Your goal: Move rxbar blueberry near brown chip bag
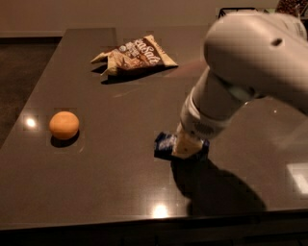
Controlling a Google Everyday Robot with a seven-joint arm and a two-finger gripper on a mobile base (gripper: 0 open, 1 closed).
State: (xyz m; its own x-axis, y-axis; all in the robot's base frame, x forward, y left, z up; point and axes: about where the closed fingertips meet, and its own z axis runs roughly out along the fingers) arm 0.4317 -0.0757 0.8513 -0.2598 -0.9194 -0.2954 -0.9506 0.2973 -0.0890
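Dark, glossy table [110, 187] w/ a few light glints on it. The big white arm [250, 53] comes in from the upper right of the view and slants down to the gripper [186, 145]. The gripper sits low at the table's front-middle, w/ its tip at the rxbar blueberry [164, 144].

The bar is at or just off the tabletop. Its dark-blue left end, w/ a bit of pale print, & its dark right end poke out. The rest is covered by the yellowish gripper tip & the wrist above it. Can't tell whether the gripper is clamped on the bar or just resting on it, since the wrist & shadow hide that spot. The arm's heavy shadow falls on the table just in front of the bar, toward the near edge.

The brown chip bag [137, 54] is at the far end of the table. It's crumpled & lying flat w/ its white lettering up, well apart from the bar.

An orange [64, 125] sits on the left side, nearer the front than the bag & well apart from both bag & bar. A dark wire basket [236, 9] shows at the back right, partly behind the arm.
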